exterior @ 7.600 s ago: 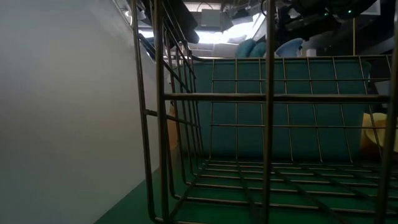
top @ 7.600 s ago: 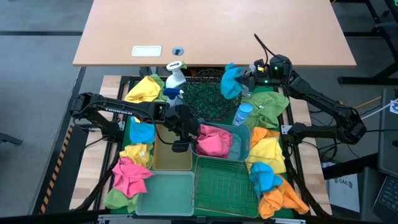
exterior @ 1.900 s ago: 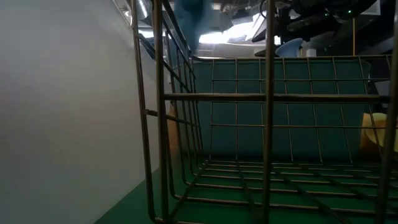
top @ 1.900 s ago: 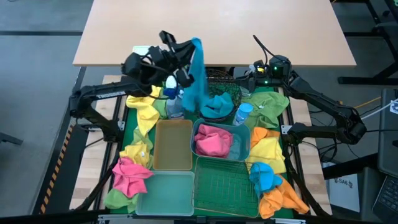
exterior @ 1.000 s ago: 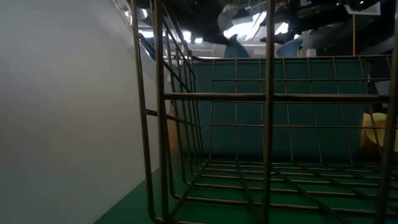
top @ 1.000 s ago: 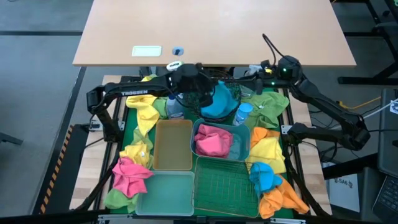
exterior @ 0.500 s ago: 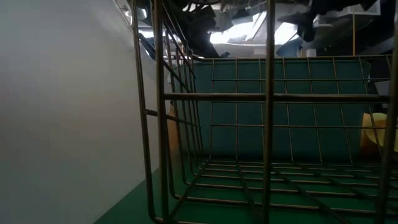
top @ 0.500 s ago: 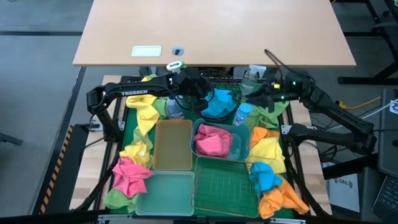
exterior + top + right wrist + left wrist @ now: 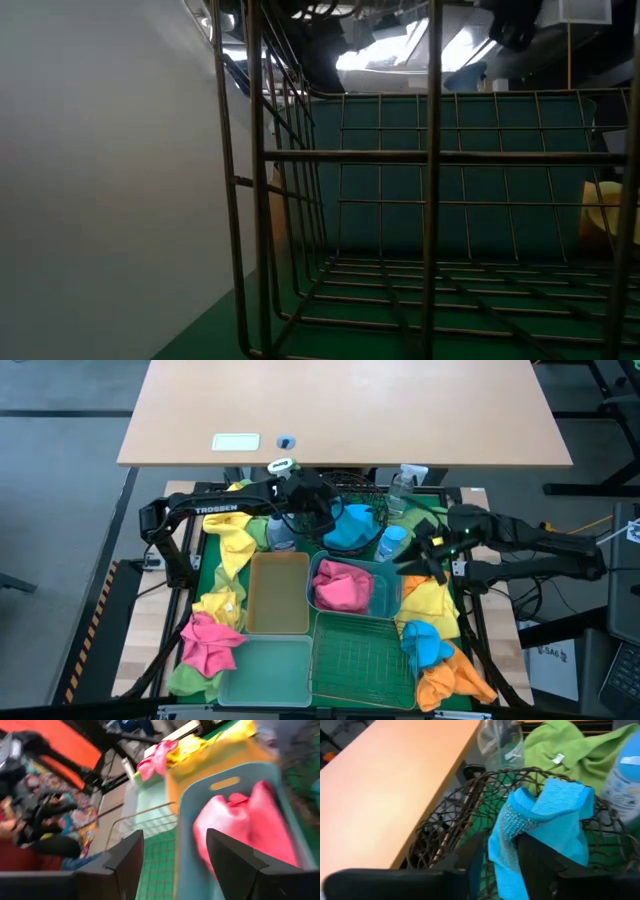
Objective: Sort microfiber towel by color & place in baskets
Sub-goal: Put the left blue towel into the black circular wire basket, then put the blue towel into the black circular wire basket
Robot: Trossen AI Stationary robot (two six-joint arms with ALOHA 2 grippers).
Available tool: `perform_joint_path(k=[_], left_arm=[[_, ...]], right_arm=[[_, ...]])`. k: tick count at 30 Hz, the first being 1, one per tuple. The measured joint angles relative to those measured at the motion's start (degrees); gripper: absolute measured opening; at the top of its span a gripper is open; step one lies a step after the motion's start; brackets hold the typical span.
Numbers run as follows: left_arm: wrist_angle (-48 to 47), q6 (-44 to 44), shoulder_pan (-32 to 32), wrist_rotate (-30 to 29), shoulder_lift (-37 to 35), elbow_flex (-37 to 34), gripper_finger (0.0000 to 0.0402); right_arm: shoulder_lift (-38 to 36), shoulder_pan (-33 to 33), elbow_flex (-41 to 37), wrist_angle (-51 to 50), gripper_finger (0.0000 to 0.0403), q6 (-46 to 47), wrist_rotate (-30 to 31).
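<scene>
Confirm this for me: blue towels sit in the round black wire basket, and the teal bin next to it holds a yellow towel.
One detail is wrong. The towel in the teal bin is pink, not yellow; the high view shows this, and the right wrist view agrees. The rest stands: a blue towel lies in the round black wire basket, with the left pincer at it.

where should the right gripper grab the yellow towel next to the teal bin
Best guess: pinch the raised, bunched fold near the middle of the yellow towel, coming straight down from above. It lies crumpled between the teal bin and the orange towel, so a side approach looks crowded. The right gripper hovers open just beyond it.
</scene>
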Motion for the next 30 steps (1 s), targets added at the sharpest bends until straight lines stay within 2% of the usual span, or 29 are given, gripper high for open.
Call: perform_joint_path(k=[4, 10, 21, 30], left_arm=[[-0.71, -0.5, -0.7, -2.41, -0.54, 0.0, 0.0135], [-2.44, -0.53, -2.22, -7.43, -3.76, 0.0, 0.0136], [-3.18, -0.71, -5.25, -7.51, -7.22, 0.02, 0.0135], [-5.01, -0.74, -8.71, -7.11, -7.46, 0.02, 0.0135]], right_arm=[[0.0, 5.68, 0.0, -0.09, 0.0216, 0.28, 1.11], [0.0, 13.05, 0.0, -1.82, 0.0216, 3.06, 6.54], [0.0, 21.29, 0.0, -8.61, 0.0216, 7.43, 15.36], [0.08, 30.25, 0.0, -12.17, 0.0216, 18.77, 19.38]])
